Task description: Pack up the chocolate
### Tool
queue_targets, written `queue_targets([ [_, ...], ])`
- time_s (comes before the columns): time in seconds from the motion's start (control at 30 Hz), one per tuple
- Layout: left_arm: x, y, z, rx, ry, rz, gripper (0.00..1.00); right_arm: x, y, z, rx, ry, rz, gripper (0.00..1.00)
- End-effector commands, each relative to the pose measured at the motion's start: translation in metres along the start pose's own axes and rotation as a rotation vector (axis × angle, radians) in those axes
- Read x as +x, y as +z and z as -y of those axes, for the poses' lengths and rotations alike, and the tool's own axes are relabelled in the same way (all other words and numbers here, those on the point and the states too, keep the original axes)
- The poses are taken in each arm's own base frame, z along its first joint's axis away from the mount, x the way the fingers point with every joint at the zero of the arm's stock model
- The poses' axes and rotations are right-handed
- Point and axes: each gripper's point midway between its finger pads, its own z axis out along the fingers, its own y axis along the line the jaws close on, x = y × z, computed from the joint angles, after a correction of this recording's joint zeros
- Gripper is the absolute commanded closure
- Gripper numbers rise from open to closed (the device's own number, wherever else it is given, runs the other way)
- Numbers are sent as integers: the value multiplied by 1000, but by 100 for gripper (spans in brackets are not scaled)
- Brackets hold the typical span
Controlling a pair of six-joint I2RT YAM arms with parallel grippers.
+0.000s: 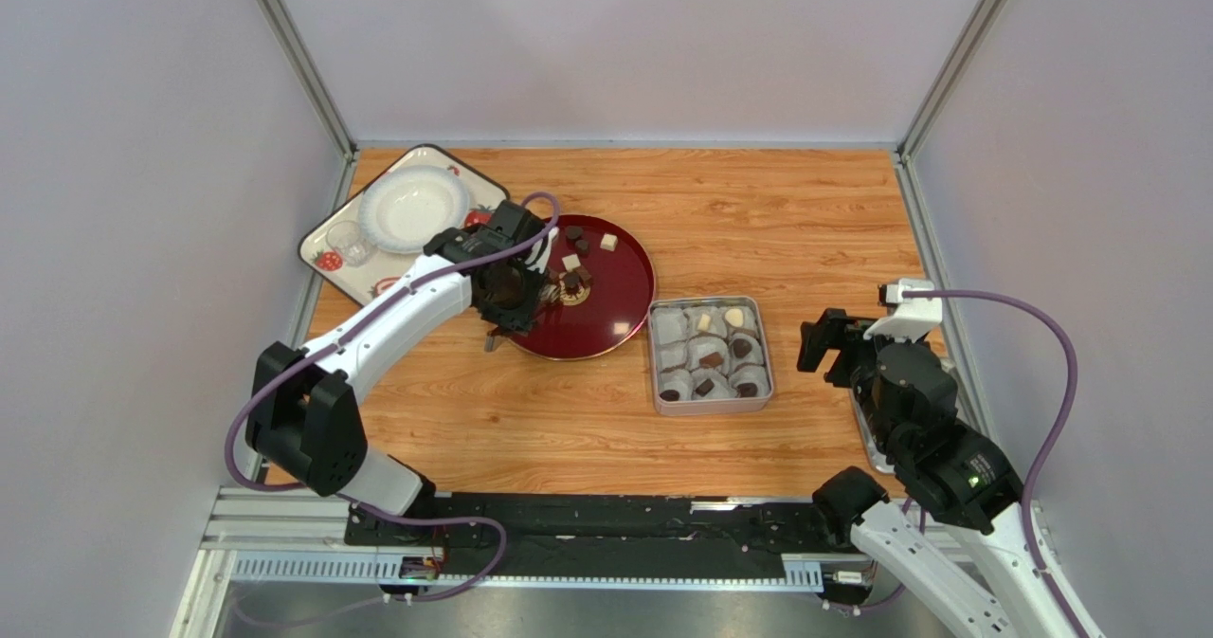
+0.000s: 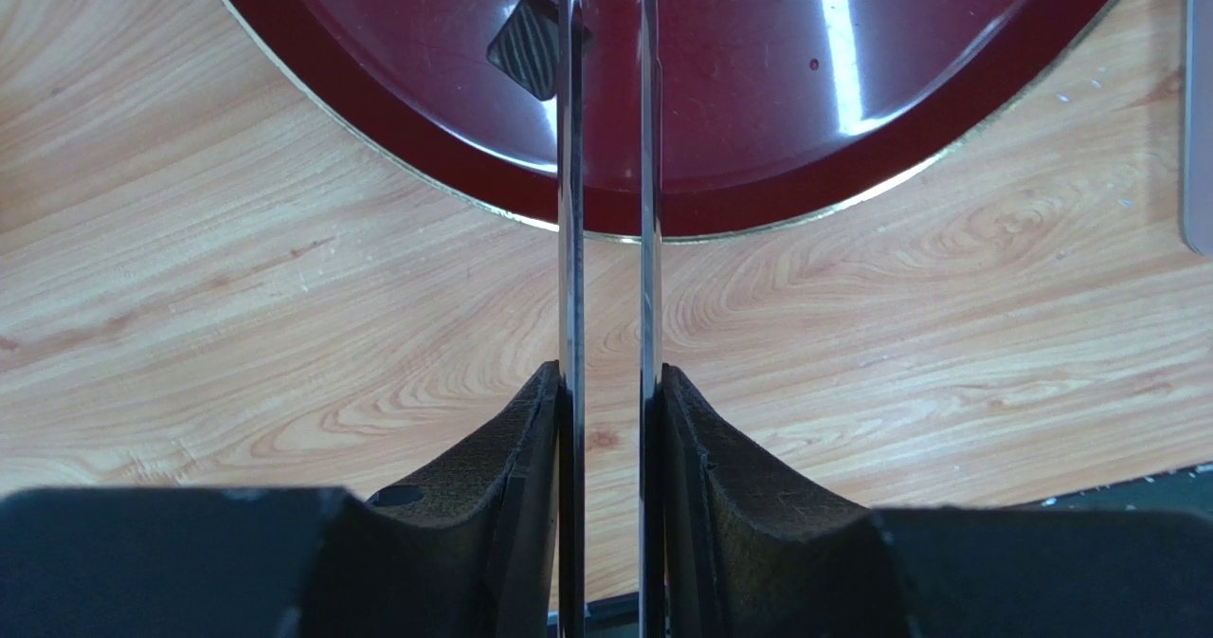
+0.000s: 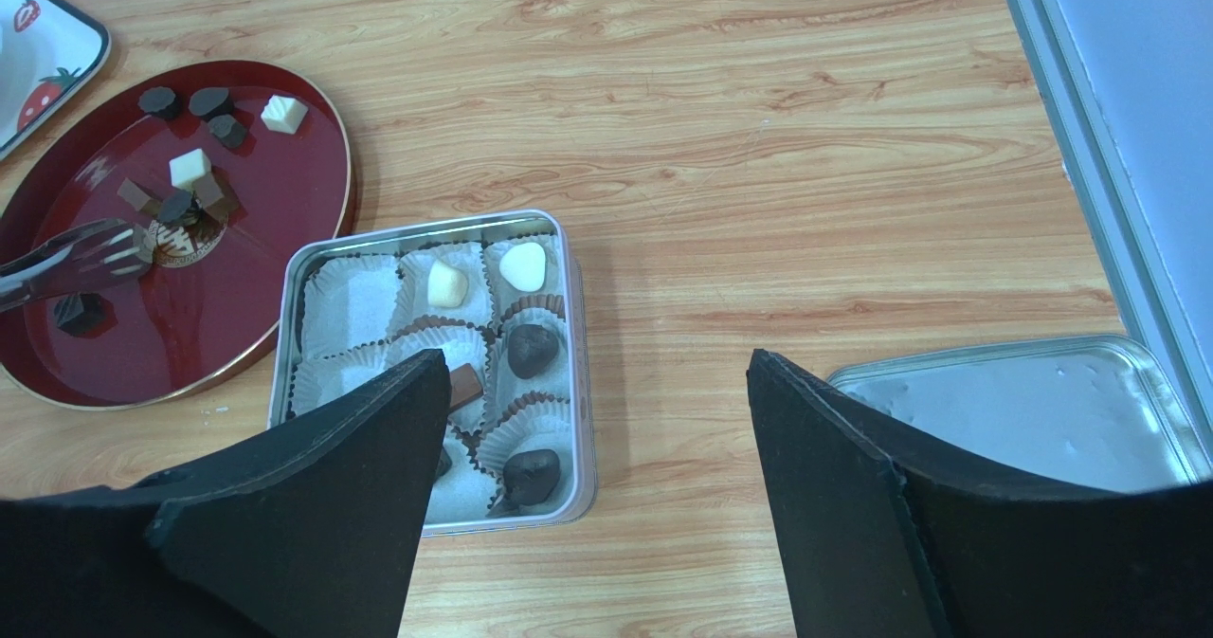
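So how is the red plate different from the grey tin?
The red plate is round; the grey tin is square. On the plate the chocolates lie bare; in the tin they sit in white paper cups. Both rest on the wooden table and hold chocolates.

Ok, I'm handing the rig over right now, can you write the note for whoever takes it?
Left gripper: shut on thin metal tongs, over the round dark-red plate. Nothing is visible between the blades, and a dark ridged piece lies just beside them.
Right gripper: open, empty, above the table right of the square grey tin.
Done: chocolate sits in at least five of the tin's white paper cups.
To do: several loose pieces on the plate, at least two cups look empty. A silver lid lies at far right.
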Motion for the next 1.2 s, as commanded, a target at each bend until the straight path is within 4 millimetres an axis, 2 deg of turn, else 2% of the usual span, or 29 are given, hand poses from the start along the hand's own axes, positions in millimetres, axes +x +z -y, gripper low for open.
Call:
queue_targets([
  [0.0, -11, -32, 8, 64, -4, 87, 69, -10, 0, -4, -17, 9, 37, 20],
  [0.3, -9, -74, 40, 220, 44, 176, 70, -11, 0, -4, -18, 12, 40, 20],
  [0.53, -12, -98, 87, 305, 156, 205, 69, -11, 0, -4, -17, 11, 37, 20],
  [0.63, -12, -103, 105, 331, 195, 201, 69, -11, 0, -3, -14, 12, 39, 20],
  [0.8, -4, -99, 131, 357, 254, 161, 69, -11, 0, -3, -16, 12, 40, 20],
  [1.0, 6, -91, 152, 358, 311, 100, 69, -11, 0, -3, -16, 12, 39, 20],
  [1.17, 9, -84, 162, 345, 345, 70, 68, -10, 0, -4, -17, 11, 37, 20],
])
